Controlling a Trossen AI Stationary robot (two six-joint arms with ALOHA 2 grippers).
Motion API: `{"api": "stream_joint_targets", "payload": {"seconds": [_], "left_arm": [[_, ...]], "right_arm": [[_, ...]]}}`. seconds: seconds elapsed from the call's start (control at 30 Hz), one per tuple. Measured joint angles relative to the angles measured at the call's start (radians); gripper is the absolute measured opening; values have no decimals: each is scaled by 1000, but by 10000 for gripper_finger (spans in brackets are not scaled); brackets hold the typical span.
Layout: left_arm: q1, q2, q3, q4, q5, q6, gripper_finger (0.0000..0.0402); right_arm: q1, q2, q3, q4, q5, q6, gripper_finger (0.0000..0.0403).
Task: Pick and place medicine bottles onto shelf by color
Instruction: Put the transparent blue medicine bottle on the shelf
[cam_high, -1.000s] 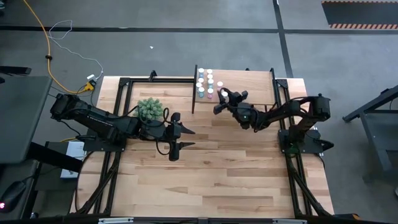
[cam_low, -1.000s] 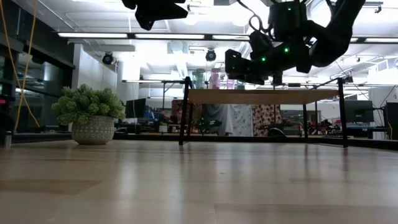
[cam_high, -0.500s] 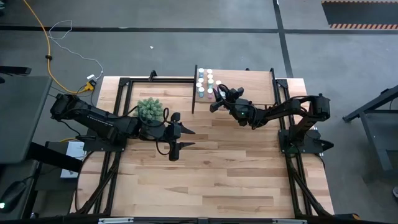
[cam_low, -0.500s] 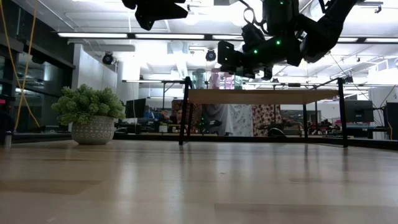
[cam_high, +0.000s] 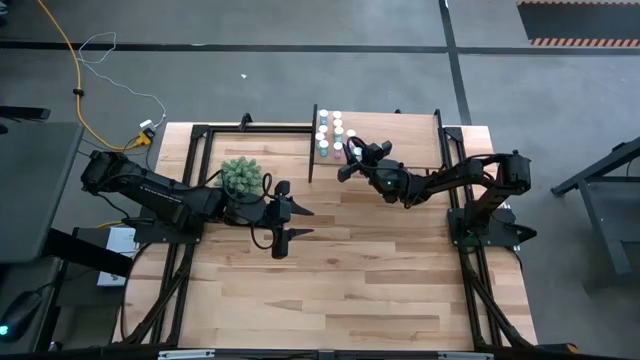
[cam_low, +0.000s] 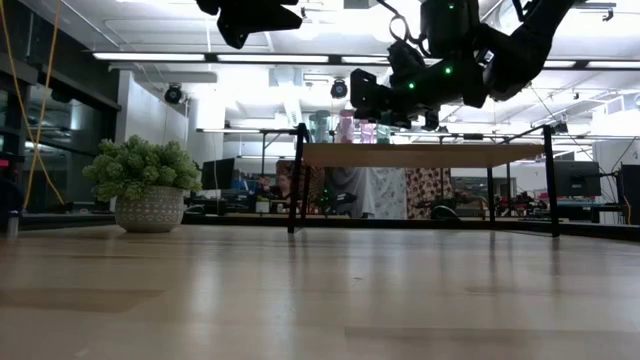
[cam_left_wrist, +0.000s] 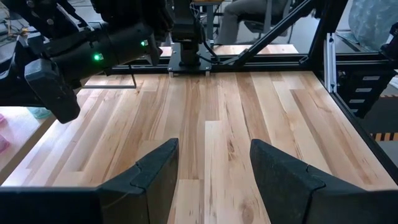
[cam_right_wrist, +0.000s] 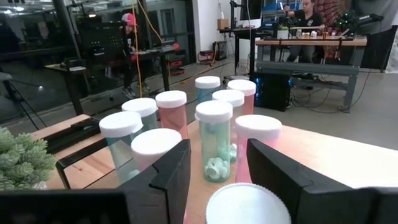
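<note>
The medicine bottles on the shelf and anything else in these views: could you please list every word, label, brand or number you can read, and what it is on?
Medicine bottles: no label or print shows on bodies or caps.
Shelf: no text.
Plant pot: a pattern only, no words.
Left gripper and right gripper: no readable markings.
Room behind the table: any signs are too small and blurred to read.
Nothing readable anywhere.

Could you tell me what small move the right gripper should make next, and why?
Probably ease forward and close. The right gripper stands open over the shelf, a white-capped clear bottle centred between its fingers but not yet gripped. The left gripper waits open above the table.
</note>
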Motion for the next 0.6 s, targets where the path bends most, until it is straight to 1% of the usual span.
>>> {"api": "stream_joint_targets", "payload": {"seconds": [0.6], "left_arm": [[0, 0, 0, 0, 0, 0, 191]], "right_arm": [[25, -13, -1, -5, 12, 0, 149]]}}
